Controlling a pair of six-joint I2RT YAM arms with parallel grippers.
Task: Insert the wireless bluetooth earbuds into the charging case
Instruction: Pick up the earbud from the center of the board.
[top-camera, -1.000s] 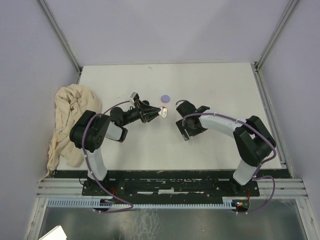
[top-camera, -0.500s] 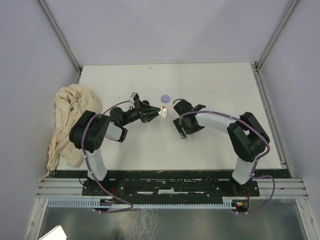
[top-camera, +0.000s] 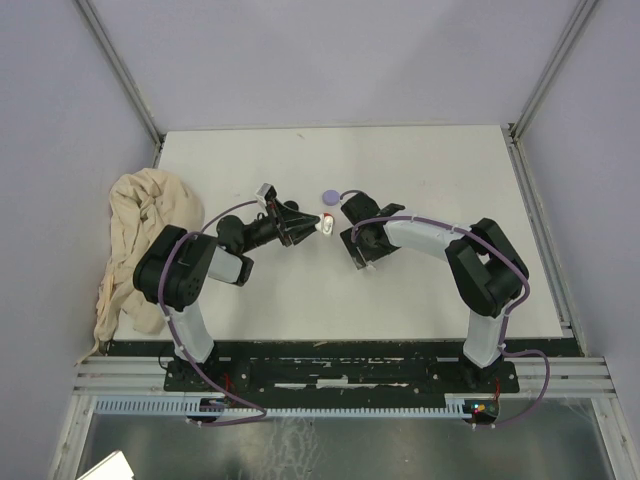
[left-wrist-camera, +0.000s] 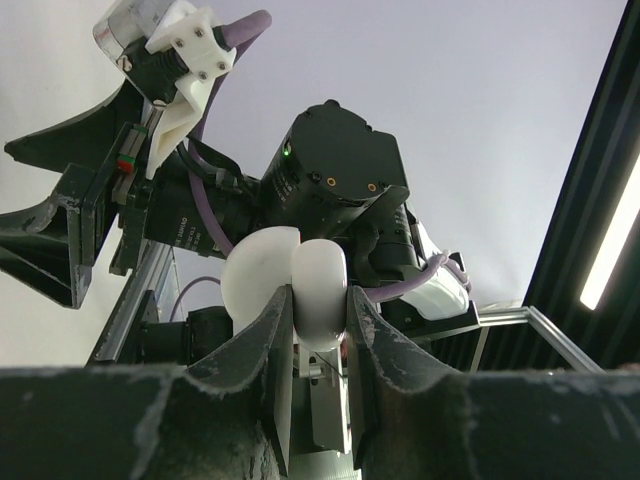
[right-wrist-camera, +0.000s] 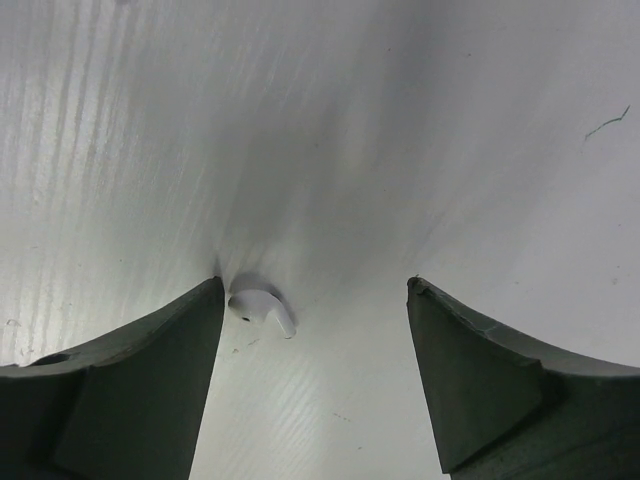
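Observation:
My left gripper (top-camera: 312, 228) is shut on a white charging case (top-camera: 324, 225) and holds it well above the table; a small red spot shows on the case. In the left wrist view the rounded white case (left-wrist-camera: 300, 285) is clamped between the jaws of that gripper (left-wrist-camera: 318, 305), with the right arm's wrist behind it. My right gripper (top-camera: 358, 246) is open, just right of the case. In the right wrist view one white stemmed earbud (right-wrist-camera: 262, 310) lies on the table between the open fingers of that gripper (right-wrist-camera: 315, 300), close to the left finger (right-wrist-camera: 150, 380). The other earbuds are out of view.
A lilac round disc (top-camera: 330, 197) lies on the white table (top-camera: 420, 180) just beyond the two grippers. A crumpled beige cloth (top-camera: 140, 240) is heaped at the table's left edge. Grey walls and metal posts enclose the table.
My right gripper has moved left and slightly away from the bases, closer to the held case. The left gripper and the case have stayed in place.

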